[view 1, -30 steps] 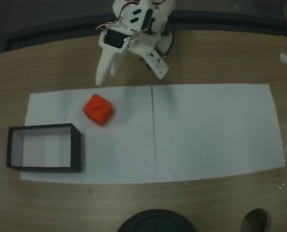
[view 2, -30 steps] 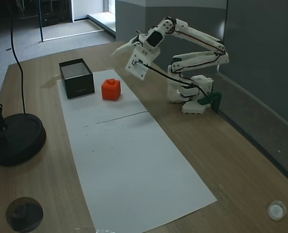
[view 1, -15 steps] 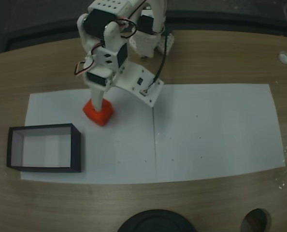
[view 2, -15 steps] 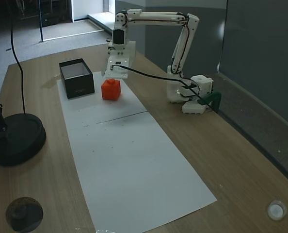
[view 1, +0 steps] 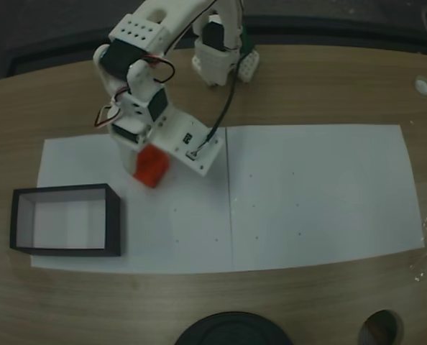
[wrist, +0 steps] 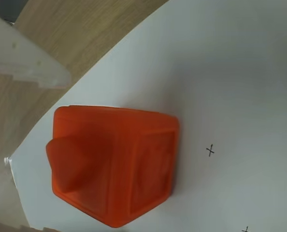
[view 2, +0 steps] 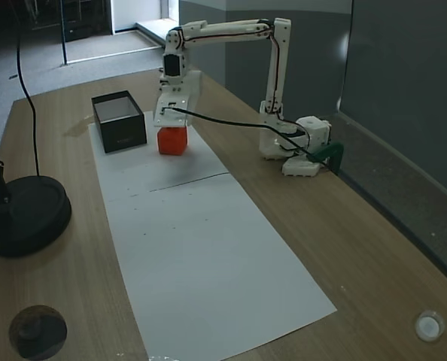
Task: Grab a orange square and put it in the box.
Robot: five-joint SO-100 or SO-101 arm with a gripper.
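While the orange square (view 1: 151, 167) sits on the white paper (view 1: 314, 194), your gripper (view 1: 131, 159) stands directly over it, fingers down at its top. Wrist view: cube (wrist: 115, 166) fills centre; one pale finger (wrist: 25, 60) up-left, clear of it. Jaw gap: part open, nothing gripped. Box (view 1: 66, 219) lies left of & below the gripper in a fixed view; beside it in another (view 2: 119, 120), close by. Black lamp base (view 2: 20, 214) far off on the wood table (view 2: 374, 248).
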